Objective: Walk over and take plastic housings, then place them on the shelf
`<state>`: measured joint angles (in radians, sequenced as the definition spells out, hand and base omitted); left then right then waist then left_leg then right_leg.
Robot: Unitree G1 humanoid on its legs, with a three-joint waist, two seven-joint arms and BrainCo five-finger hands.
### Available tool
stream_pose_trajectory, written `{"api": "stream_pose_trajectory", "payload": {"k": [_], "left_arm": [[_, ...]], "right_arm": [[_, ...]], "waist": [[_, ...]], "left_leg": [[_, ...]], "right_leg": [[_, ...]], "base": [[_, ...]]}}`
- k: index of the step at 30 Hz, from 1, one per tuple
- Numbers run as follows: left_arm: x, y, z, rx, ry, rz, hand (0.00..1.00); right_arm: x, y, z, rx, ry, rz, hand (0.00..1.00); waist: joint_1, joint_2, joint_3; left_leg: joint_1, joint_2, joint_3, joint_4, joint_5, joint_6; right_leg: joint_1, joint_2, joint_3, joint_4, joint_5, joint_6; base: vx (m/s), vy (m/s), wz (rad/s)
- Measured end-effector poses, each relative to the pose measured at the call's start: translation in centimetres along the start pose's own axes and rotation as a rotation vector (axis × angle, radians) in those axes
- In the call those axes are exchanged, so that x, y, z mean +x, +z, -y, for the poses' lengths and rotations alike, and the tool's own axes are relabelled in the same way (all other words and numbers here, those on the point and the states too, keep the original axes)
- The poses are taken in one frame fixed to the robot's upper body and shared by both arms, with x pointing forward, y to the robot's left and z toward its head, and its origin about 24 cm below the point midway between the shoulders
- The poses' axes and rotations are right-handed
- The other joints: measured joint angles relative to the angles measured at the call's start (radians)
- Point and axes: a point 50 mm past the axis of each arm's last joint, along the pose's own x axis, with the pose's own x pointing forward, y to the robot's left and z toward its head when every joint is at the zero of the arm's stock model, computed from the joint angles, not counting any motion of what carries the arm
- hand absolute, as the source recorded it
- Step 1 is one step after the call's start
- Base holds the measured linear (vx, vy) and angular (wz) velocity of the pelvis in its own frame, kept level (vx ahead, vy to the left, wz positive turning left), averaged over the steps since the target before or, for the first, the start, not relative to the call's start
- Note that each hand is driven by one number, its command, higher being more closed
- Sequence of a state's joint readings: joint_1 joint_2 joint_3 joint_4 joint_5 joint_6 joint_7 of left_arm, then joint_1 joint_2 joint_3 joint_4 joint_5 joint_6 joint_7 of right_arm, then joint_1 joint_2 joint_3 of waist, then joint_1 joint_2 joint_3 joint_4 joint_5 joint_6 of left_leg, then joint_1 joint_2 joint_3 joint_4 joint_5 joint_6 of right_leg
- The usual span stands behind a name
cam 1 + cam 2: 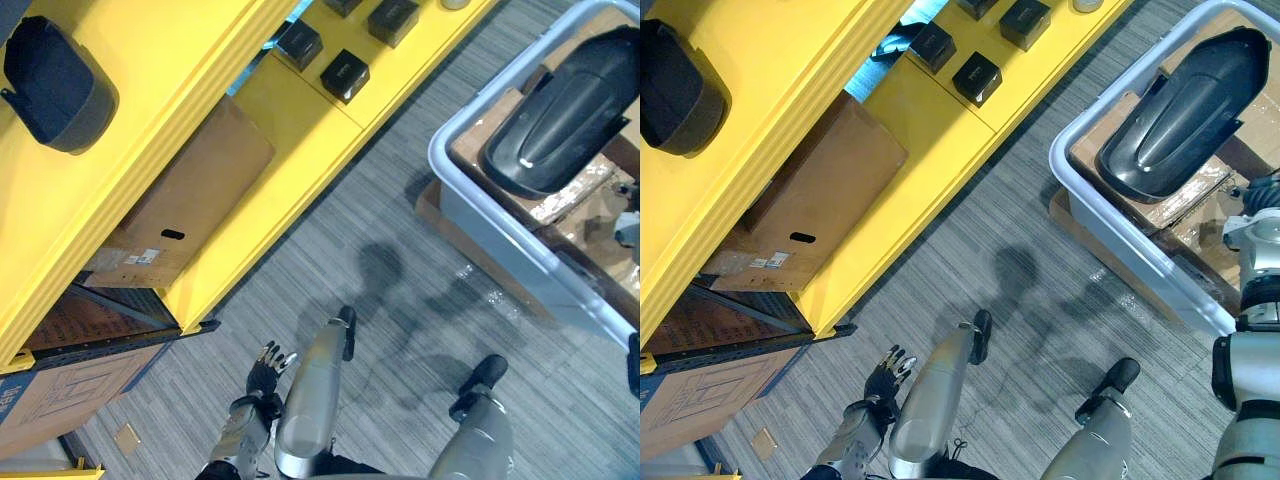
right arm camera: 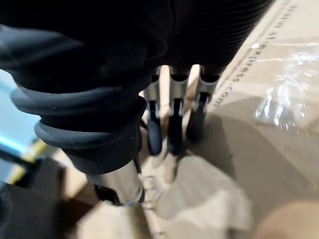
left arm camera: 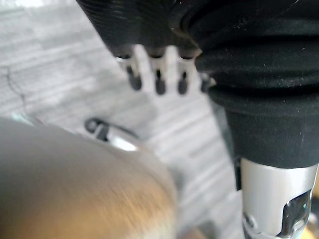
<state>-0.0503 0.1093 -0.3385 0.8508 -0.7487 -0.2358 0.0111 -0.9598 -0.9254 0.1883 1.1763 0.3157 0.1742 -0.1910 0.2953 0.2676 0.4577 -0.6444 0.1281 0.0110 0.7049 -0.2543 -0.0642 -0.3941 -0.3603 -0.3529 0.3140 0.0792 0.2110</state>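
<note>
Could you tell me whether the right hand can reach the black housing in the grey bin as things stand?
Probably yes: the right hand hangs open over the cardboard in the bin, and the black housing lies uncovered beside it.

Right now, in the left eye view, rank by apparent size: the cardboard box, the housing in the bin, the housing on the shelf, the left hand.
1. cardboard box
2. housing in the bin
3. housing on the shelf, likely nearer the camera, so 2 and 3 stay unsure
4. left hand
</note>
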Motion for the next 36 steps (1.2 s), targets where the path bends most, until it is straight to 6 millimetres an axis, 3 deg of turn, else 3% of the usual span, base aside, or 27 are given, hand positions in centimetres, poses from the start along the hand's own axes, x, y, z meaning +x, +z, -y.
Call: {"api": "stream_pose_trajectory", "payload": {"k": [2,5,6,11,14,20,23,31,35,36], "left_arm": [[0.0,-0.2,-0.1,0.002,-0.002,-0.012,0.00],[-0.1,-0.4,-0.4,0.008,0.002,-0.026,0.00],[-0.1,-0.4,-0.4,0.009,0.002,-0.030,0.00],[-0.1,-0.5,-0.5,0.011,0.003,-0.032,0.00],[-0.3,-0.5,-0.4,0.004,-0.005,-0.024,0.00],[-0.7,-0.5,-0.2,-0.009,-0.019,-0.013,0.00],[-0.6,-0.2,0.6,-0.023,-0.048,0.010,0.00],[-0.7,-0.1,0.9,-0.024,-0.054,0.029,0.00],[-0.7,-0.2,0.9,-0.015,-0.060,0.038,0.00],[-0.7,-0.1,1.0,-0.013,-0.066,0.041,0.00]], "right_arm": [[0.2,-0.3,1.2,-0.017,-0.035,-0.020,1.00],[0.2,-0.3,1.4,-0.010,-0.042,-0.025,1.00],[0.2,-0.2,1.4,-0.008,-0.045,-0.025,0.00],[0.1,-0.1,1.1,0.003,-0.128,-0.005,0.00],[-0.3,0.9,-0.7,0.084,-0.202,0.072,0.00],[-3.1,7.4,-3.5,0.328,-0.275,0.375,0.00],[-4.5,9.2,-4.3,0.395,-0.284,0.480,0.00],[-4.8,10.9,-5.1,0.435,-0.287,0.477,0.00],[-3.9,10.0,-5.7,0.361,-0.283,0.381,0.00],[-3.5,9.0,-6.2,0.296,-0.265,0.326,0.00]], "waist": [[0.022,0.001,-0.001],[0.027,0.001,-0.001],[0.026,0.001,-0.001],[0.022,0.001,-0.001],[0.018,0.001,-0.001],[-0.017,-0.009,0.006],[-0.033,-0.022,0.016],[-0.034,-0.027,0.019],[-0.031,-0.025,0.018],[-0.025,-0.024,0.017]], "left_leg": [[-0.004,0.001,0.000,-0.004,0.000,0.000],[-0.004,0.000,0.000,-0.003,0.000,0.000],[-0.004,0.000,-0.002,-0.002,0.000,0.000],[-0.001,0.006,-0.006,-0.001,0.000,0.000],[0.017,0.021,0.000,-0.007,-0.001,-0.002],[0.090,0.028,0.035,-0.046,0.000,-0.002],[0.115,0.024,0.041,-0.081,0.014,-0.011],[0.144,-0.001,0.033,-0.210,0.092,-0.028],[0.142,-0.013,0.025,-0.226,0.103,-0.027],[0.138,-0.017,0.023,-0.224,0.102,-0.027]], "right_leg": [[-0.002,0.002,-0.003,-0.009,0.000,0.000],[0.005,0.003,-0.008,-0.015,0.000,0.000],[0.011,0.003,-0.015,-0.019,0.001,0.000],[0.026,0.013,-0.027,-0.037,0.007,0.000],[0.047,0.031,-0.026,-0.070,0.024,-0.005],[0.088,0.033,0.000,-0.094,0.031,-0.006],[0.098,0.031,0.001,-0.105,0.033,-0.006],[0.078,0.021,-0.011,-0.119,0.039,-0.013],[0.079,0.012,-0.029,-0.119,0.039,-0.013],[0.079,0.009,-0.032,-0.119,0.039,-0.013]], "base": [[0.04,-0.021,0.01],[0.05,-0.019,0.01],[0.04,-0.024,0.05],[0.00,-0.023,0.00],[-0.04,-0.034,-0.11],[-0.03,-0.027,-0.12],[-0.02,-0.030,-0.02],[0.00,-0.048,0.06],[-0.02,-0.001,0.12],[-0.03,0.023,0.06]]}}
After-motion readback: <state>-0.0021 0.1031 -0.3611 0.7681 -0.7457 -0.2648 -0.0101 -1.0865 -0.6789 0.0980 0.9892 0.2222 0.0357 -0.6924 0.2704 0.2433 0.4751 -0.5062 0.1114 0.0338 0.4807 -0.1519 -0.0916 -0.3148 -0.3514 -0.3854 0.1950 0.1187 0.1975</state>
